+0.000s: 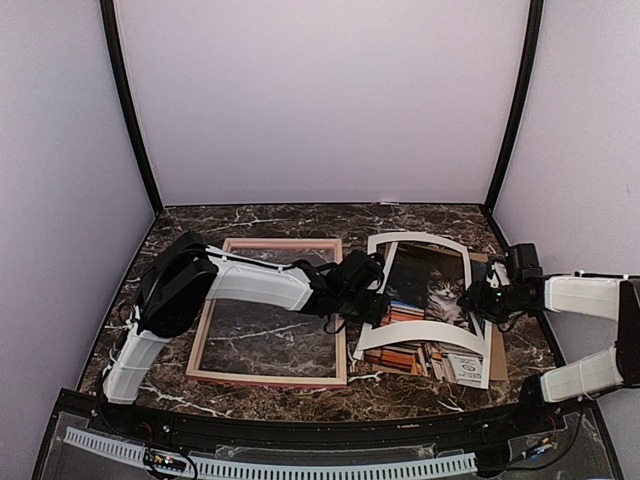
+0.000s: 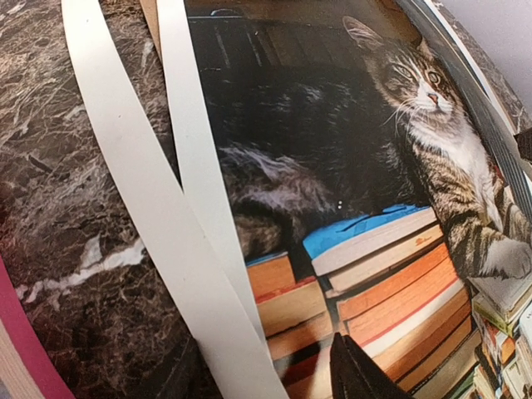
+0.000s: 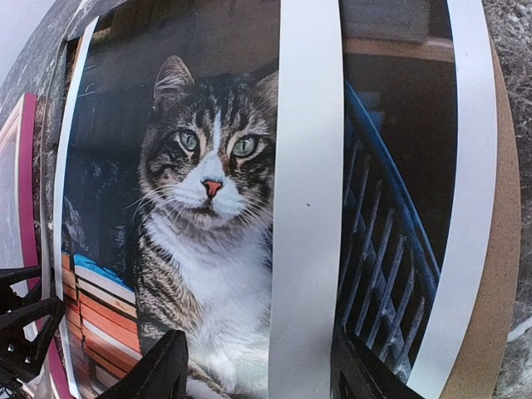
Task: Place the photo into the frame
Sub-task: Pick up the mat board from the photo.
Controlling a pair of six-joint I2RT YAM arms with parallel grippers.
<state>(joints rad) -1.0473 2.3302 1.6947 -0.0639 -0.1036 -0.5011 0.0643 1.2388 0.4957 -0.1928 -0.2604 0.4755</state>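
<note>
A: Where does the photo (image 1: pixel 432 290) lie from the claws?

B: Right of centre on the worktop (image 1: pixel 250 215), over a brown backing board (image 1: pixel 497 355); its long axis runs away from the arm bases; the left claw (image 1: pixel 378 305) is at its left long edge and the right claw (image 1: pixel 478 300) is at its right long edge, so it lies between the two; its white border arches up off the board.

A: And the frame (image 1: pixel 265 378)?

B: Flat on the worktop, just beside the photo on the left, with its long axis parallel to the photo's; the left arm reaches across it, so that arm is the nearer one; I'd judge the coming move to be a sideways carry to the left.

A: Do the claws have hold of anything?

B: Both stand partly open; in the left wrist view a white strip of border runs between the dark fingers (image 2: pixel 357 374), which stand well apart; in the right wrist view the strip likewise passes between the fingers (image 3: pixel 162 366); neither claw has pinched it yet, as far as I can see.

A: What could go wrong?

B: The paper looks thin and is bowed; uneven closing could crease it.
</note>
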